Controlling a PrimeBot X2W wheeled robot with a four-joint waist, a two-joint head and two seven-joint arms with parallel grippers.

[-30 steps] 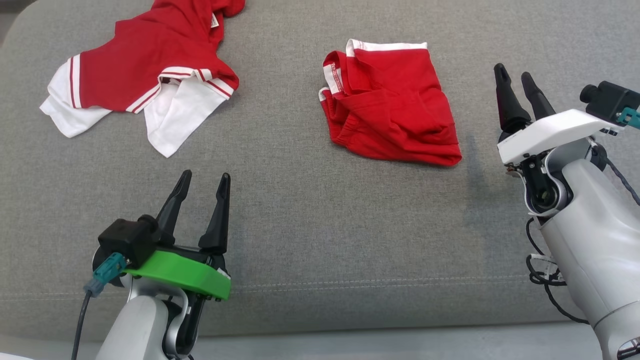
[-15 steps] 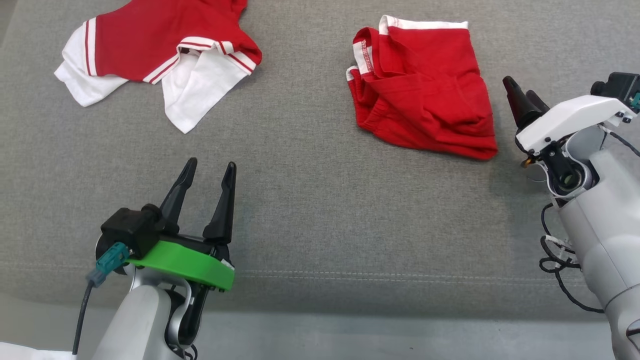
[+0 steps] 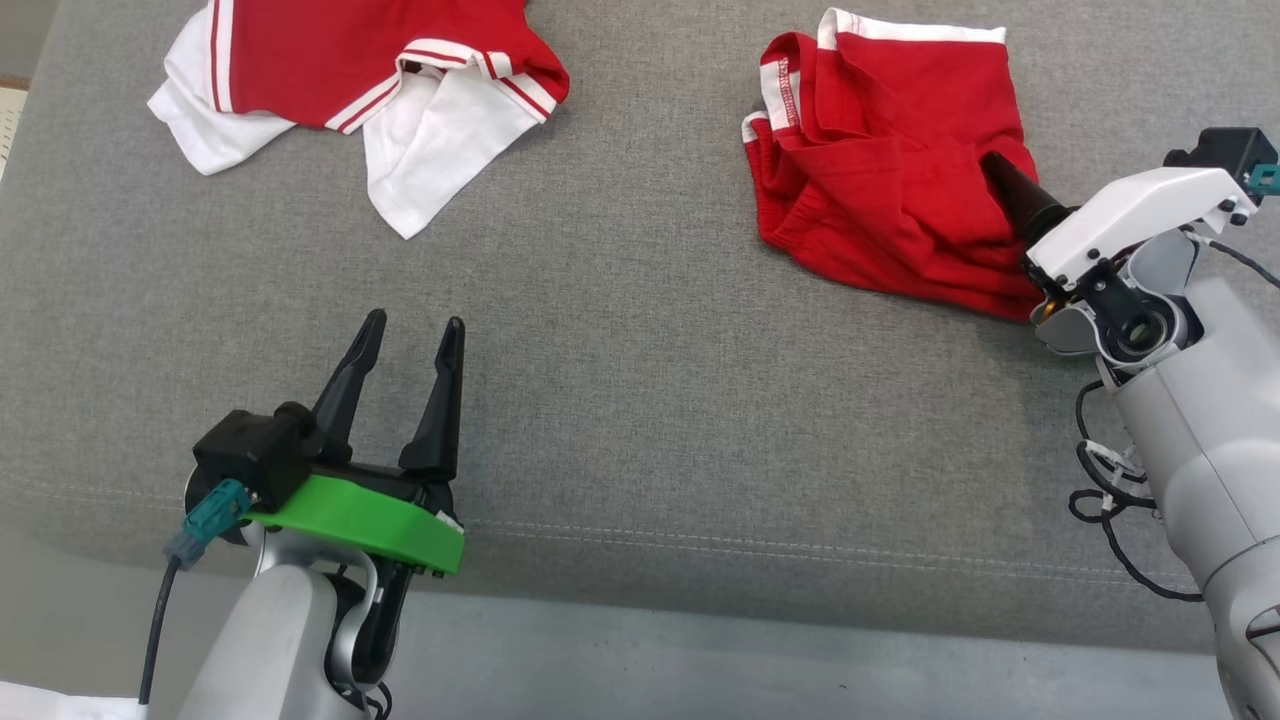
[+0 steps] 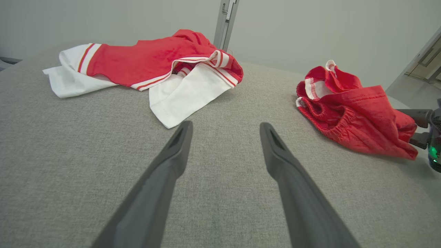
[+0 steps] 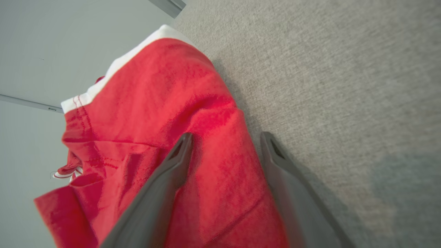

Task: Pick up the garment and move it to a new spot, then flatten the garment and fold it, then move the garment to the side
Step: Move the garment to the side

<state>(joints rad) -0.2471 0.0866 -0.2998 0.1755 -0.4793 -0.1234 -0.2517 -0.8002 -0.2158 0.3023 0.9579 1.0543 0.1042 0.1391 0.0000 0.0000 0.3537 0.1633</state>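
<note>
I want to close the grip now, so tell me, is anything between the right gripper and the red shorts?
Nothing visible does. The open right gripper straddles the edge of the red shorts on the grey surface.

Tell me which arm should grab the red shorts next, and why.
Right. The right gripper is open and straddles the edge of the red shorts, one finger over the fabric. The left gripper hangs open above bare grey cushion, well apart from them.

Red-and-white striped shirt point(image 3: 330, 60) lies crumpled at 11 o'clock on grey fabric surface point(image 3: 640, 390), one white sleeve pointing toward 5 o'clock; stitched seam point(image 3: 800, 548) runs along the 6 o'clock edge; metal post point(image 4: 225, 24) stands behind the shirt.
</note>
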